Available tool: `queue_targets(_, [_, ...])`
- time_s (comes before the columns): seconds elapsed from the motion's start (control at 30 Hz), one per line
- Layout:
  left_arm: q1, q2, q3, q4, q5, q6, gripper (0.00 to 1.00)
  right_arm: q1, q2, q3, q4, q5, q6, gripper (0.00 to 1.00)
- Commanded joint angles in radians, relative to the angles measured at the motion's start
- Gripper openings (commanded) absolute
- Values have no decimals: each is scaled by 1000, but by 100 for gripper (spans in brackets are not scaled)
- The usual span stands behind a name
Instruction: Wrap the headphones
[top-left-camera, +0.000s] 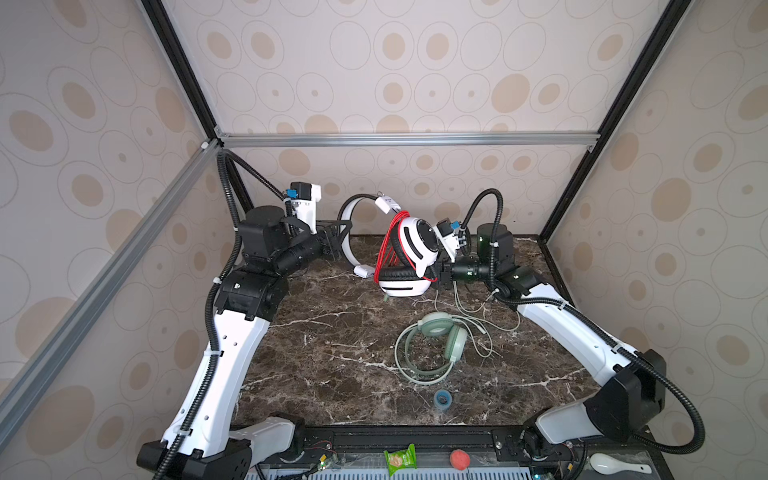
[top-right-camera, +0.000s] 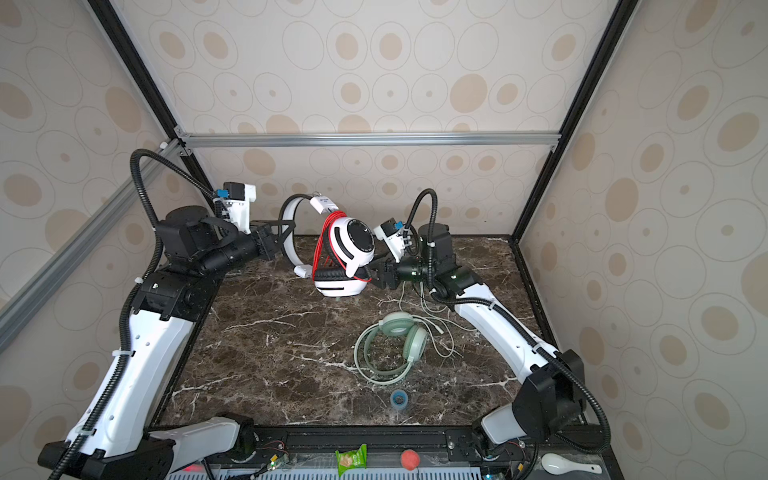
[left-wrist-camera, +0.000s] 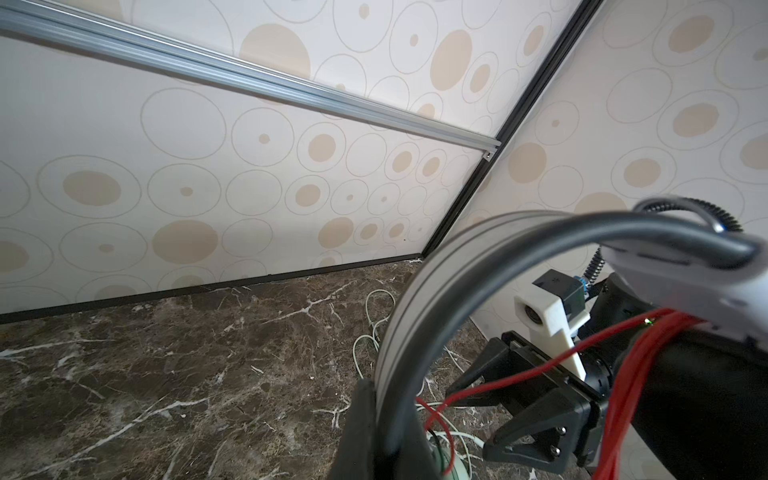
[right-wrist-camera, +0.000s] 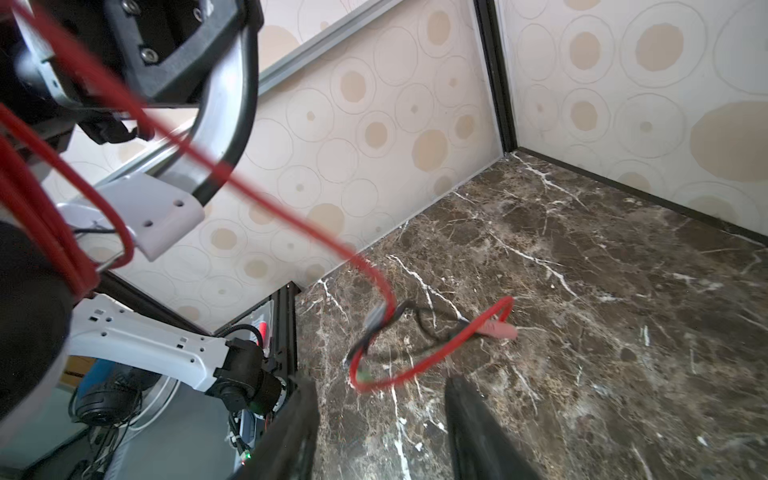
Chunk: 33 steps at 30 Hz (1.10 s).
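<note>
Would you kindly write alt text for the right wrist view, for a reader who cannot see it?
A thin red cable trails from the white-and-black headphones to a loose, blurred loop over the marble table, just ahead of the open right tool. The left tool clamps the headband.

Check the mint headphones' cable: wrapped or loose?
Loose. The pale cable sprawls in open loops on the table beside the mint green headphones, not wound around them.
</note>
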<state>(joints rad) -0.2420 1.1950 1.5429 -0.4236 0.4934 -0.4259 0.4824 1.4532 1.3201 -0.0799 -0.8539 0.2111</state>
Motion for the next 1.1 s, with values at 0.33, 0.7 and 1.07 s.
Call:
queue_targets(0.33, [-2,-14,56,131,-9,-124,0,44,22,2,63,-18,6,65])
queue_targets(0.7, [-2,-12,59,161,-11,-154,0,73,37,-1,-36,-33,-81,28])
queue_targets(1.07, [-2,-20,60,222,-171,-210,0,114,5,-130,0,84,-75,16])
